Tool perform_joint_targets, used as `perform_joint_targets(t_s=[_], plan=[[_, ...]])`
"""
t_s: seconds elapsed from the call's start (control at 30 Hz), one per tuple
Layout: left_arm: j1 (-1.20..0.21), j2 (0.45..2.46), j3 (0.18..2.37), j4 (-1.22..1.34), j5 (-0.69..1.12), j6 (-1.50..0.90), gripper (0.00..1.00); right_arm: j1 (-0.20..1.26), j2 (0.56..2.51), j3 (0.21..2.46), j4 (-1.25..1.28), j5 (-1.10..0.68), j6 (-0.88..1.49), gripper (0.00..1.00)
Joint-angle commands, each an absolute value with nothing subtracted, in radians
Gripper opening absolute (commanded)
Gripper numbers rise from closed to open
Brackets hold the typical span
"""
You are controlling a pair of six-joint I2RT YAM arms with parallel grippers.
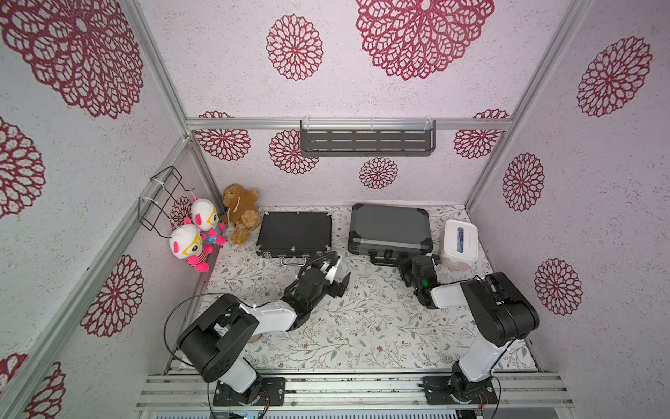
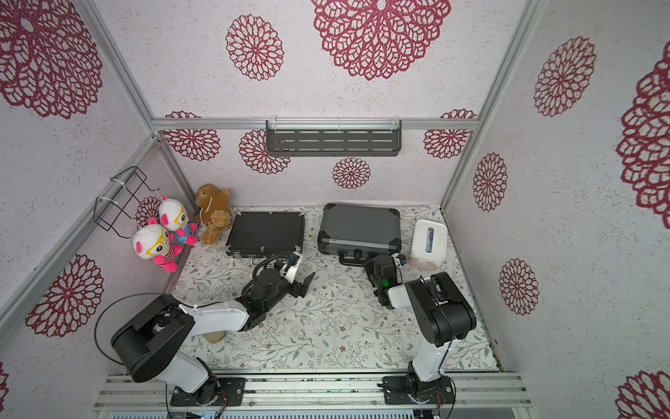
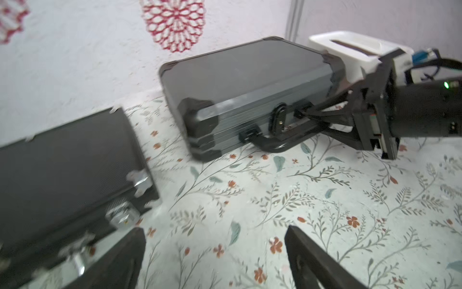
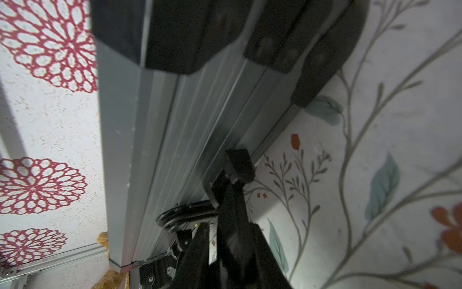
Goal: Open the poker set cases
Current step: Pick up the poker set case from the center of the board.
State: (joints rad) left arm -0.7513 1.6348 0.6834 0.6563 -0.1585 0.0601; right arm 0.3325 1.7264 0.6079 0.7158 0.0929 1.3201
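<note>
- Black flat case [image 1: 294,230]: lid down, at the back of the table [image 1: 362,326], left of centre. Its long axis runs across the table; the silver latches [image 3: 122,215] sit on the front face, toward the arms.
- Grey case [image 1: 389,226]: lid down, to the right of the black one and apart from it, same orientation.
- Left gripper [image 1: 340,270]: jaws spread wide, empty, just in front of the black case's right front corner. In the left wrist view the case lies off to one side — the fingers point past it, toward the grey case.
- Right gripper [image 3: 303,117]: fingers drawn nearly together, tips at the grey case's front face by the handle bracket, beside the centre latch [image 3: 278,120]. They pinch the handle.
- Judgement: each arm is nearer a different case. The left one must swing toward the grey case's handle and latch, working along the front edge.
</note>
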Motion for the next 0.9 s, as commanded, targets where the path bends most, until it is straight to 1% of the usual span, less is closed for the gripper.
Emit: perform_joint_targets(t_s=[0.0, 0.07, 0.17, 0.3, 0.5, 0.67, 0.87], plan=[[-0.816, 1.744, 0.864, 0.517, -0.168, 0.38, 0.9, 0.317, 1.679, 0.621, 0.641, 0.019, 1.067, 0.0], [-0.824, 1.816, 0.962, 0.438, -0.165, 0.471, 0.9, 0.293, 1.67, 0.607, 0.649, -0.017, 1.06, 0.0], [-0.822, 1.905, 1.103, 0.305, -0.137, 0.543, 0.9, 0.26, 1.654, 0.584, 0.675, -0.071, 1.06, 0.0], [-0.815, 2.028, 1.242, 0.242, -0.101, 0.602, 0.89, 0.247, 1.642, 0.571, 0.694, -0.122, 1.062, 0.0], [-0.788, 2.104, 1.336, 0.202, -0.036, 0.621, 0.9, 0.245, 1.666, 0.58, 0.729, -0.167, 1.076, 0.0], [-0.788, 2.148, 1.383, 0.184, -0.017, 0.627, 0.9, 0.247, 1.709, 0.589, 0.778, -0.192, 1.106, 0.0], [-0.795, 2.208, 1.425, 0.209, -0.031, 0.665, 0.86, 0.25, 1.731, 0.593, 0.813, -0.198, 1.137, 0.0]])
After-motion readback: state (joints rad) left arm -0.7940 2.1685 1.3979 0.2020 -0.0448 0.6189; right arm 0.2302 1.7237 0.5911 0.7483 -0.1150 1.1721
